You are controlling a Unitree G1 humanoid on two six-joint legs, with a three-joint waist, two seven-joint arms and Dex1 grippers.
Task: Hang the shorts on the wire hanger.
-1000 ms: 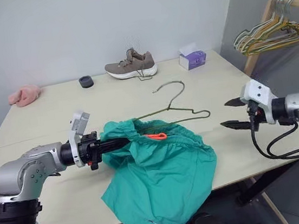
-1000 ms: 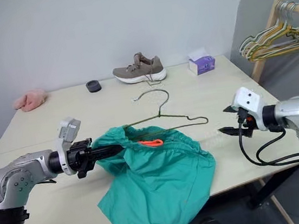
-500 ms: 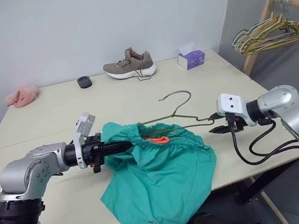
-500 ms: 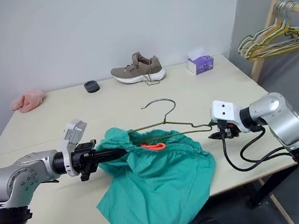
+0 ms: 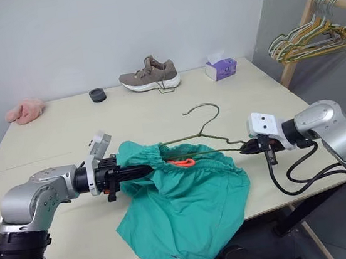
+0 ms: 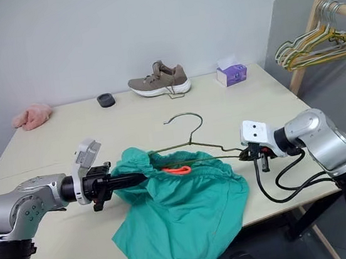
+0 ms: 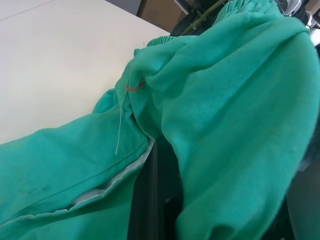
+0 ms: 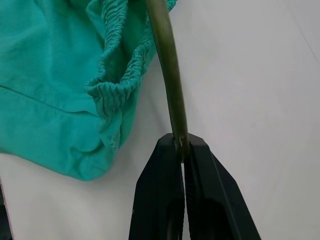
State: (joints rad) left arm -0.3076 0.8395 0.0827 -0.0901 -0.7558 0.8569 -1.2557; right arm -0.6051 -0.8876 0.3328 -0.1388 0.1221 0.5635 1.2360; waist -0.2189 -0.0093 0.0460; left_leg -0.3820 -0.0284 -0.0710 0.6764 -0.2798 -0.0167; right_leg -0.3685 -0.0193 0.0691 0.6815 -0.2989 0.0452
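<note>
table [image 5: 158, 115]: we work over a pale tabletop; at its far edge stand a grey-brown sneaker [image 5: 150, 75], a purple tissue box [image 5: 221, 68], a small dark ring [image 5: 97, 94] and a pink cloth [image 5: 25, 111], all well apart from the task. A wooden rack holding bunched pale hangers [image 5: 306, 38] stands off the table on our right.

shorts [image 5: 186, 210]: the teal shorts lie at the near edge, legs spilling over it, the gathered waistband up and facing the far side, an orange tag [image 5: 180, 163] near the middle of the band.

wire hanger [image 5: 203, 132]: its long bar runs left to right along the waistband, hook standing up toward the far side. The left shoulder looks tucked into the waistband; the right shoulder is bare, just beside the band's right end.

left gripper [image 5: 141, 169]: clamped on the waistband's left end, fingers level and pointing right, along the hanger's bar.

right gripper [image 8: 182, 145]: pinched shut on the hanger's right shoulder wire, with the fabric just beside the fingertips but not in them.

relation that matters: we judge that the waistband's free right end lies to the left of our right gripper, along the bar. Either the hanger slides leftward into the band or the band is drawn rightward over the bare shoulder.

nearer arm: the right, already on the wire.
</note>
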